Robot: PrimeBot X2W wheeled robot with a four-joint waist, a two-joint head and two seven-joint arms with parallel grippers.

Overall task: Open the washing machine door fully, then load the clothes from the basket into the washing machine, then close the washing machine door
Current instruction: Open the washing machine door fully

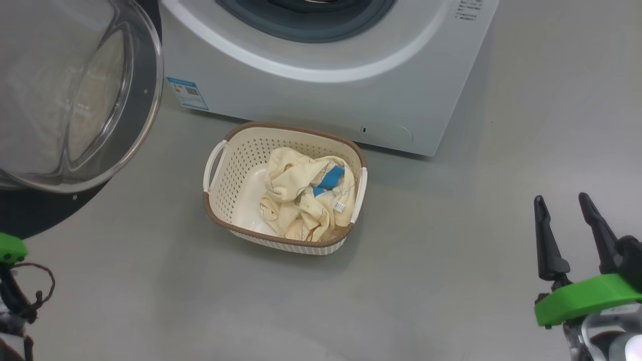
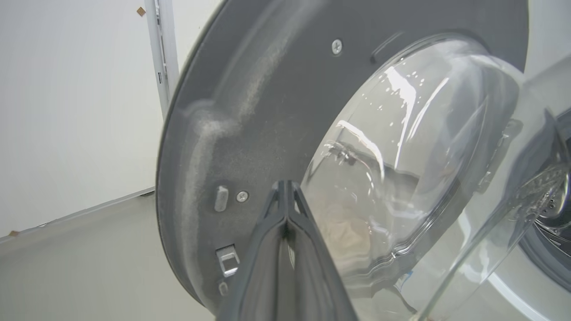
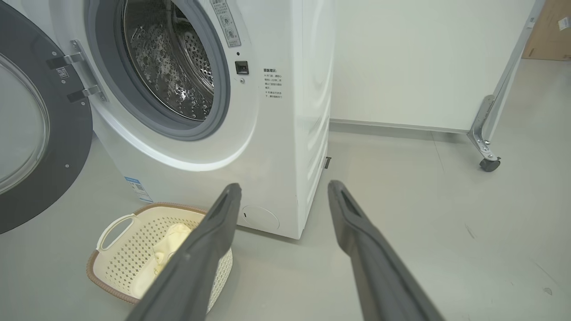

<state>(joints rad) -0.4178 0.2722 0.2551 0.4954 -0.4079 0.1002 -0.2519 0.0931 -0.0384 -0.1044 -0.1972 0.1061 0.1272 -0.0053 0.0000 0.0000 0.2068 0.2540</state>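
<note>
The washing machine (image 1: 321, 85) (image 3: 285, 133) stands ahead with its drum (image 3: 174, 53) exposed. Its door (image 1: 75, 100) (image 2: 267, 111) (image 3: 31, 133) is swung out to the left, glass bowl facing me. The cream basket (image 1: 220, 175) (image 3: 120, 249) sits on the floor in front, holding the pale yellow clothes (image 1: 296, 195) (image 3: 171, 236) with a blue patch. My left gripper (image 2: 285, 185) is shut with nothing in it, its tips close to the door's grey inner face. At the lower right my right gripper (image 1: 562, 200) (image 3: 283, 189) hangs open above the floor, right of the basket.
Grey floor (image 1: 451, 250) spreads around the basket and to the right. A white wall panel on a metal frame with a caster (image 3: 488, 162) stands right of the machine. A cardboard box (image 3: 551, 31) sits behind it.
</note>
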